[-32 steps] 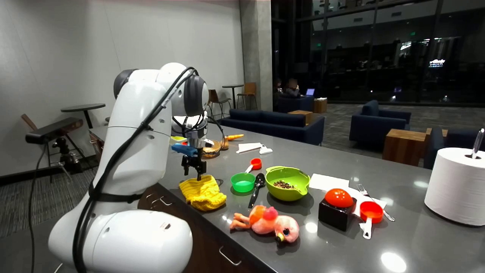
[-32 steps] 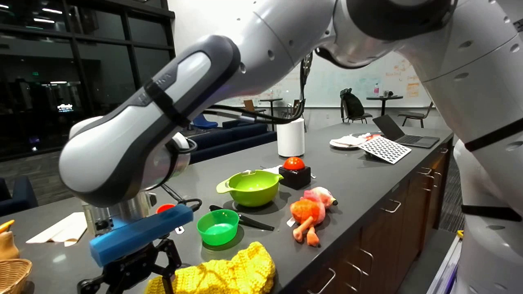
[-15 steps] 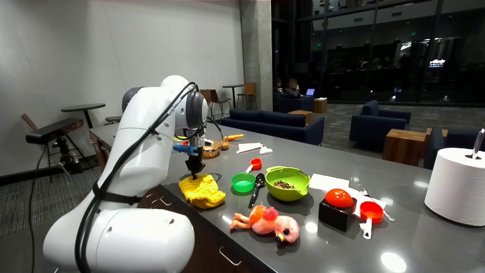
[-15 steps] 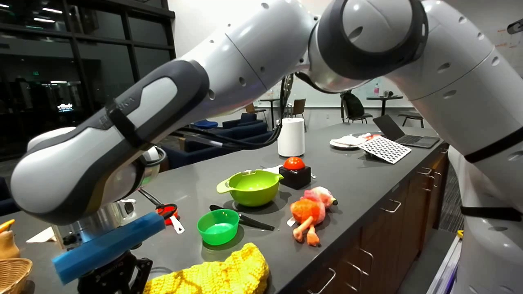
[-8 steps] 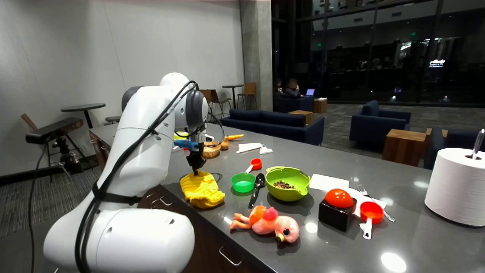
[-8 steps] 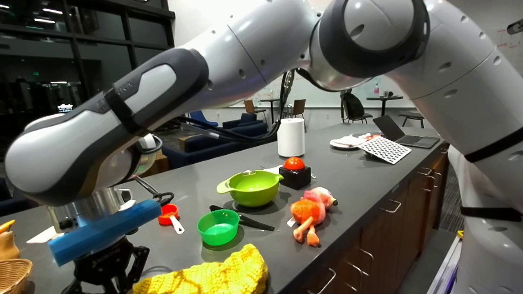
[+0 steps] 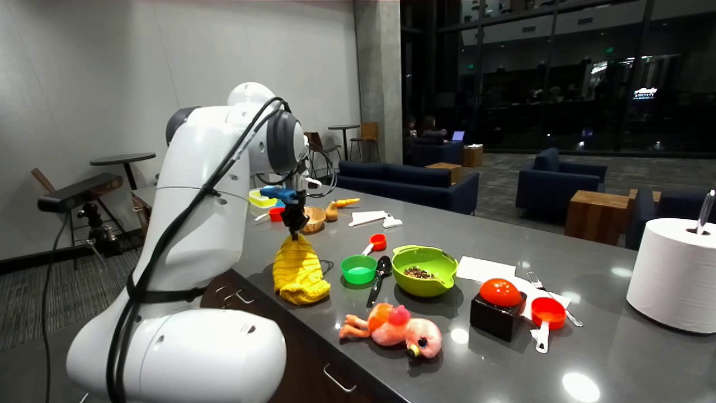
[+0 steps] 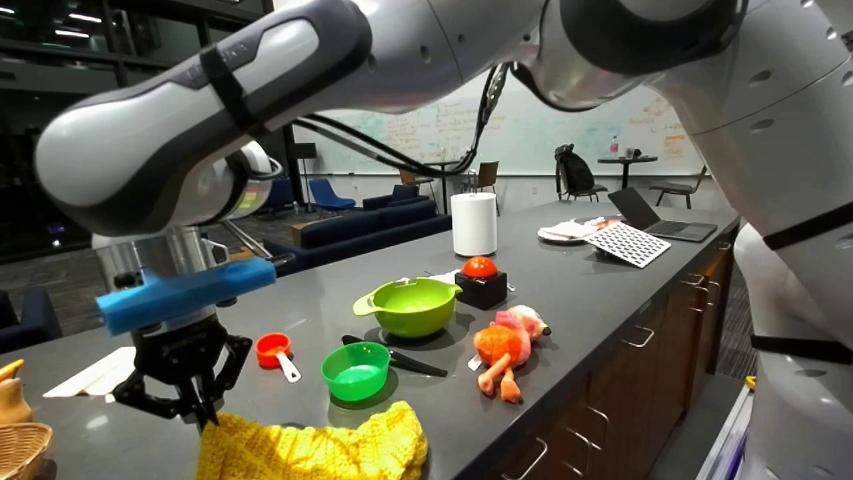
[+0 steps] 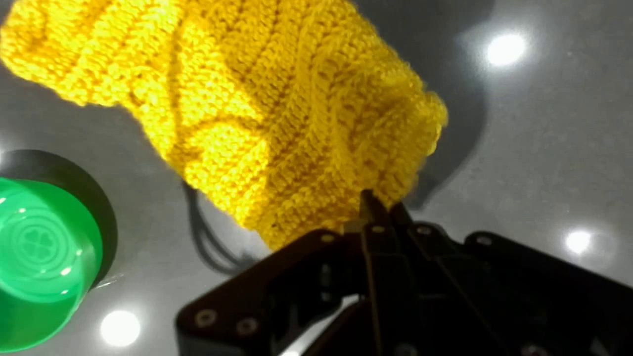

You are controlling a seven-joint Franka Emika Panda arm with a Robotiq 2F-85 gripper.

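the gripper stands with its fingers close together, an edge of the yellow cloth pinched at the tips — a narrow hold at one end only. in both exterior views the cloth meets the fingertips; in an exterior view it rises to them in a peak, while its bunched far end rests on the grey counter.

as for how far along things are: the grasp looks done, and one end of the cloth is up off the counter. the raising seems only partial, i judge, since the far end has not left the surface — the cloth neither hangs free nor lies flat. how much fabric sits between the tips is hidden, so i cannot tell how firm the hold is.

near the cloth, but apart from it, sits the small green bowl, with a black spoon just beside it and a red scoop close by. the light-green bowl, with small brown bits in it, and the pink toy bird are untouched by the gripper. farther along stand a black box topped by a red button, and a paper roll.
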